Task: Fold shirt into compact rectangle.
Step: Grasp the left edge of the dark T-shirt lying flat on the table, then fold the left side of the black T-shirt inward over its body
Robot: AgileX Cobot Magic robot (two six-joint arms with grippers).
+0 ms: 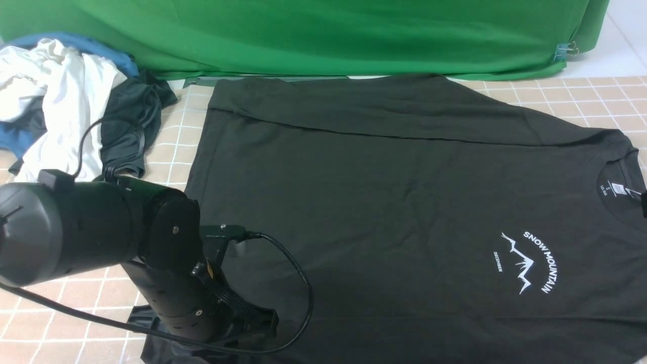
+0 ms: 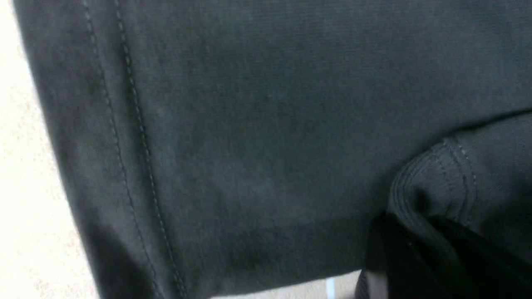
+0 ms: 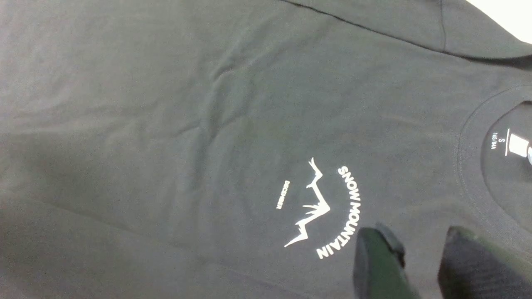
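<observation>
Shirt, black and long-sleeved, lies spread flat on the tiled table, chest side up, hem to the left and collar to the right. At the far left, a heap of other clothes sits on the table: a white garment, a blue one beneath it, and a dark grey garment just beside the shirt's far left corner. In front of that heap, the left arm reaches down to the near left corner of the shirt. The left fingers are closed there, and the left wrist view shows a bunch of stitched hem pinched up at them. Along the shirt's far side, a long strip of cloth is folded over onto the body. A green backdrop hangs behind. Further right comes the white mountain print, then the neck label inside the collar. The right fingers hover well above the chest between print and collar, parted and holding nothing.
</observation>
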